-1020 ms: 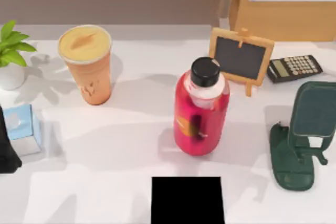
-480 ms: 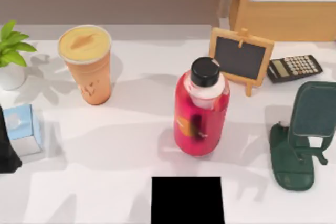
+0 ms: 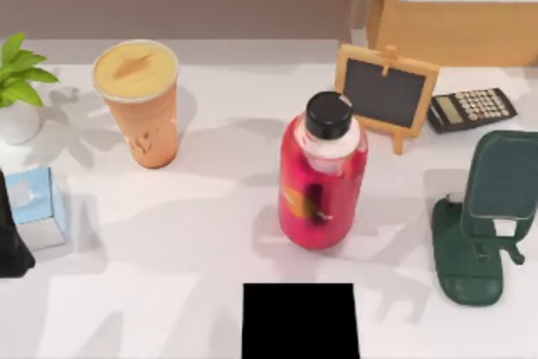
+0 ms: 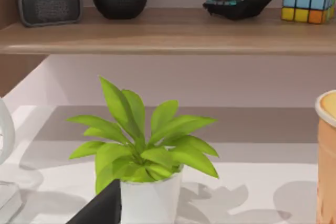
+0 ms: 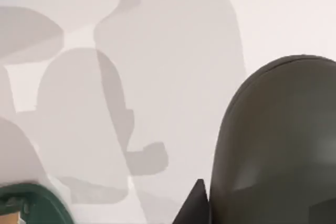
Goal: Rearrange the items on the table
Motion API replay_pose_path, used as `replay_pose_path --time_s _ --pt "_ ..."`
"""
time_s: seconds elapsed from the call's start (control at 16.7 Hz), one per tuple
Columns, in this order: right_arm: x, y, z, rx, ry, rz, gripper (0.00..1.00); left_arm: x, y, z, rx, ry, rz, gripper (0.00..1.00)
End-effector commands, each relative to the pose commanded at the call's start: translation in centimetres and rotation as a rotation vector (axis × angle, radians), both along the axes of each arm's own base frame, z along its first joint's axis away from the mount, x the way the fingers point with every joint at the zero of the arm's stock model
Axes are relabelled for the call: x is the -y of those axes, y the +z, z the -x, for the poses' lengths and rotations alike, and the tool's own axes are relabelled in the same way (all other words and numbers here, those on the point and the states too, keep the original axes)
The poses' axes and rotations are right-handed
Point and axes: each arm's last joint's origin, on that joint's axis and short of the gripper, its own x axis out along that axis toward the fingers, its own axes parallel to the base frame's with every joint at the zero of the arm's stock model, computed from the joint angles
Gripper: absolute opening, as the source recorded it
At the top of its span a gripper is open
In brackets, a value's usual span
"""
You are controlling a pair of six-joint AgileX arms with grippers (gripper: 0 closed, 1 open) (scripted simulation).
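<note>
Blue box (image 3: 35,206) at tabletop (image 3: 185,233) left edge beside dark left gripper (image 3: 13,237); grip state unclear.

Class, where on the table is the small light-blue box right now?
In the top view the light-blue box sits at the table's left edge, below the potted plant and left of the orange cup.

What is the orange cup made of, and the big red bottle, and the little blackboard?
The orange cup looks like matte paper or plastic, because its wall does not shine; its yellowish lid looks like smooth plastic. The red bottle seems to be glossy see-through plastic, with a black plastic-looking cap. The little blackboard has a pale frame that looks like wood and a dull dark slate-like face.
</note>
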Motion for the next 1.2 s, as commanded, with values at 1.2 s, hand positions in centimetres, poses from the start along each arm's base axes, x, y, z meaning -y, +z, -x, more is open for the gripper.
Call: replay_pose_path --time_s 1.2 --pt "-23.1 4.7 16.2 0.14 2.013 -0.05 0.0 0.0 0.0 0.0 0.0 0.0 0.0 1.0"
